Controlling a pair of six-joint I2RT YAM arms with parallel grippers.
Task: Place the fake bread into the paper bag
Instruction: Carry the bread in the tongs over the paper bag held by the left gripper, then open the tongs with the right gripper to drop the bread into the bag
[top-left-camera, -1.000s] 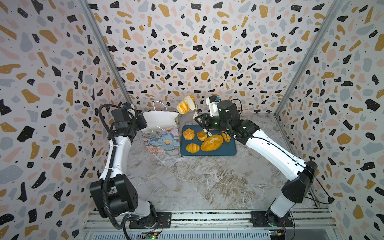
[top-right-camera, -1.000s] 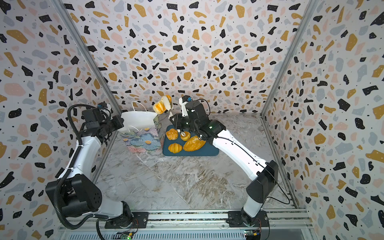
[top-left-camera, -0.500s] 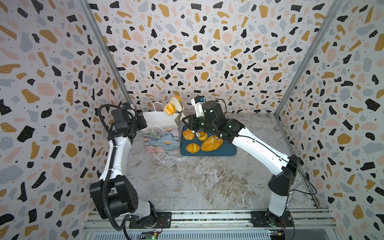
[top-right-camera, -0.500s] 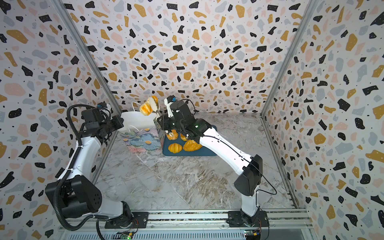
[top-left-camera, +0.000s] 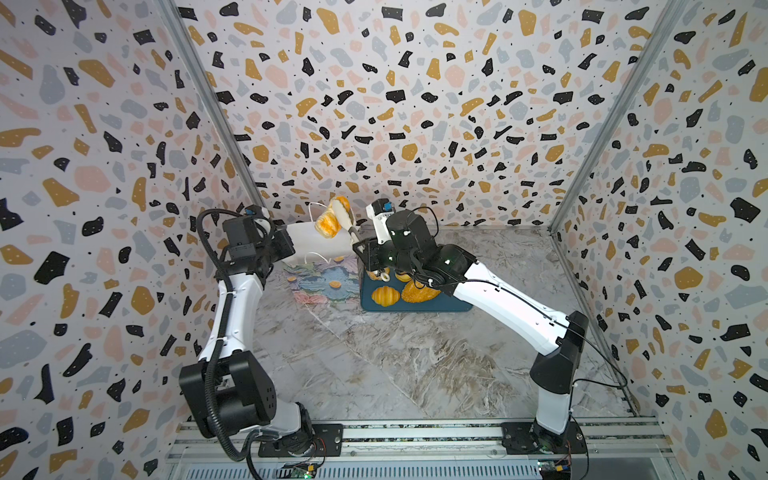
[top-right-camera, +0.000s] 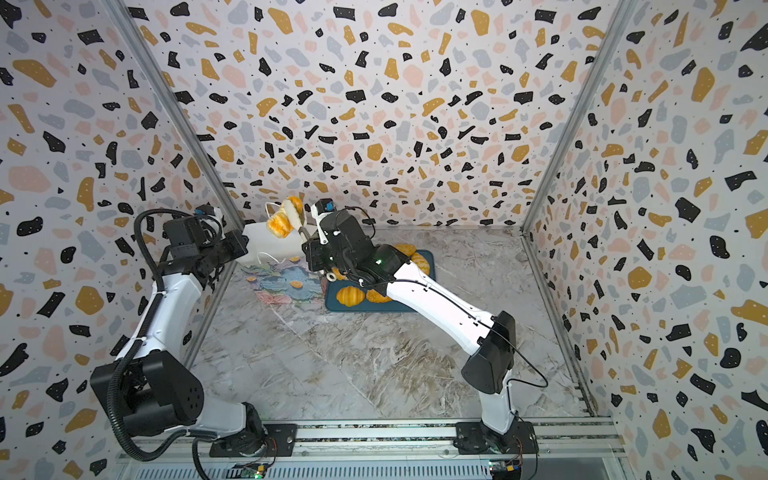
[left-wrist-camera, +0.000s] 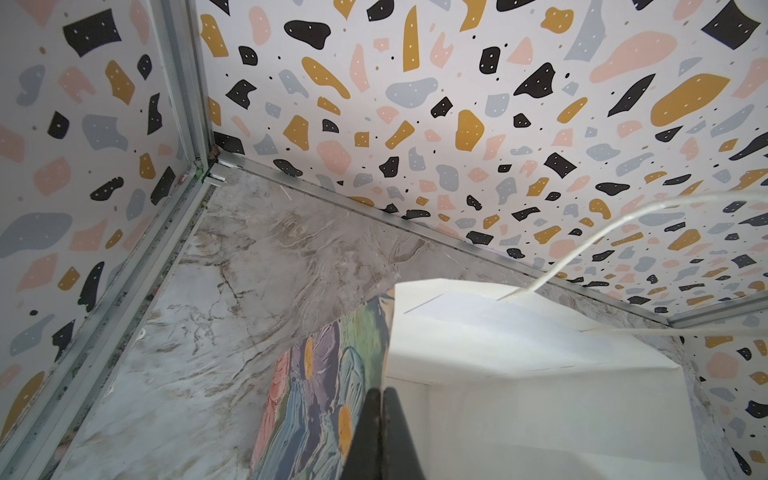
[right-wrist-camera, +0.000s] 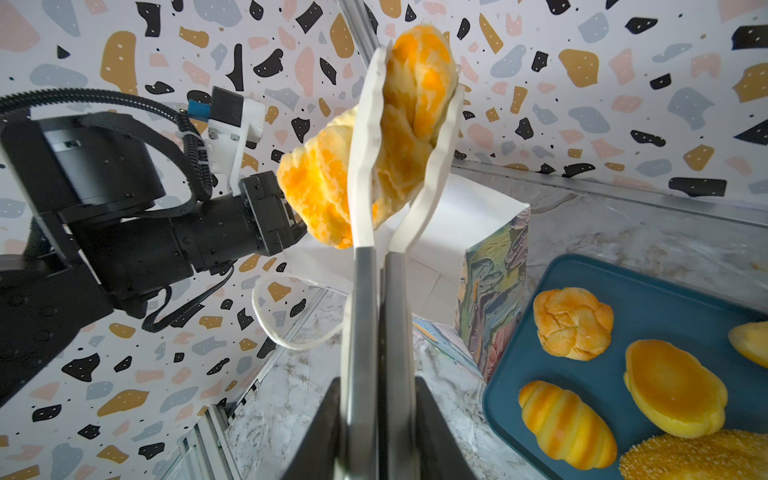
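The right gripper (right-wrist-camera: 376, 415) is clamped on the metal handles of tongs (right-wrist-camera: 370, 291). Their white tips pinch one bread (right-wrist-camera: 415, 104) in the air above the open bag (right-wrist-camera: 469, 216). The left gripper (left-wrist-camera: 380, 399), closed, pinches the bag's rim. The bag stands on the desk (top-left-camera: 374, 365) just beside the blue tray (right-wrist-camera: 665, 291), where other breads (right-wrist-camera: 572, 322) lie.

The surface (top-left-camera: 374, 365) is a grey-brown marbled slab, pretty scuffed-looking. Only two things sit straight on it, both toward the far side. The flowery paper bag (top-left-camera: 324, 282) stands upright at far left, and a dark blue tray (top-left-camera: 415, 306) lies flat just beside it on the right.
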